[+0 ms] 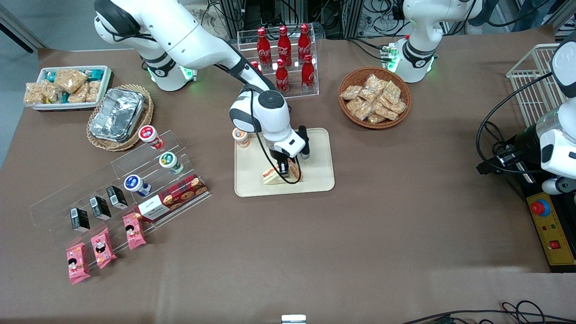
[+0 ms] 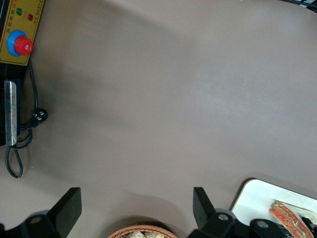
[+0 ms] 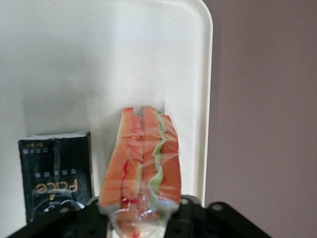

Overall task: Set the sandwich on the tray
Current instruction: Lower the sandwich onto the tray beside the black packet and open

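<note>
The sandwich (image 1: 275,175), a wrapped wedge with pale bread and orange-red filling, is at the cream-beige tray (image 1: 317,155), close to the rim nearest the front camera. My right gripper (image 1: 283,168) reaches down onto it from above. In the right wrist view the gripper (image 3: 141,214) is opening around the sandwich (image 3: 143,153), with a finger at each side of the wrap and the tray (image 3: 99,59) right beneath. The sandwich rests on the tray. The left wrist view shows a corner of the tray (image 2: 252,196) and the sandwich (image 2: 290,220).
A black carton (image 3: 57,173) stands on the tray beside the sandwich. A cup with an orange lid (image 1: 241,137) sits at a tray corner. A rack of red bottles (image 1: 283,54), a snack basket (image 1: 374,96), a foil container (image 1: 117,114) and a clear shelf of cups and cartons (image 1: 135,184) surround it.
</note>
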`<state>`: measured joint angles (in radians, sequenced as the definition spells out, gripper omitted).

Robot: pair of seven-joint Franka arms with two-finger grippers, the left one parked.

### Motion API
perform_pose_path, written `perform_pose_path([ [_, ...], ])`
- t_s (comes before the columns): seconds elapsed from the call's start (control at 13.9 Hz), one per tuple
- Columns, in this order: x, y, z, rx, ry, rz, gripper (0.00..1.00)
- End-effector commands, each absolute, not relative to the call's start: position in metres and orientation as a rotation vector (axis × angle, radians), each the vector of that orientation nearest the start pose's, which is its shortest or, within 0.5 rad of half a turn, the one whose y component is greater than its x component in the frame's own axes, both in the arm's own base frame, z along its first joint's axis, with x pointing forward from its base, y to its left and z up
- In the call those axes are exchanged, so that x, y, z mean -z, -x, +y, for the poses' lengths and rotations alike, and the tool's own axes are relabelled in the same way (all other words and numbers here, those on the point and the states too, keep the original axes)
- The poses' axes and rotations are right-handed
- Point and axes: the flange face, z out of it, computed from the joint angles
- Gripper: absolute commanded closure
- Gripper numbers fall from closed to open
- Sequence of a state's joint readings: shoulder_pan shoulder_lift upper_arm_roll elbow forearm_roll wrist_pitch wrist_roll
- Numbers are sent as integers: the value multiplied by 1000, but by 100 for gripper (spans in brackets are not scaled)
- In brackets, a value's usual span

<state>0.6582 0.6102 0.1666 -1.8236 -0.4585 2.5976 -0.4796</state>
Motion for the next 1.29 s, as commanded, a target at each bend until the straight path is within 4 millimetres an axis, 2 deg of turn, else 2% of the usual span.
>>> perform_pose_path([
  [0.0,-219,-456,494,-346,-1994,2200,0],
  [0.14,-222,-456,494,-350,-1992,2199,0],
  [0.36,-248,-465,495,-401,-2017,2164,0],
  [0.5,-272,-470,490,-414,-2045,2128,0],
  [0.72,-312,-471,482,-359,-2218,2027,0],
  [0.93,-352,-467,469,-272,-2259,1957,0],
  [1.08,-377,-455,457,-167,-2402,1740,0],
  [1.22,-390,-433,457,-69,-2532,1496,0],
])
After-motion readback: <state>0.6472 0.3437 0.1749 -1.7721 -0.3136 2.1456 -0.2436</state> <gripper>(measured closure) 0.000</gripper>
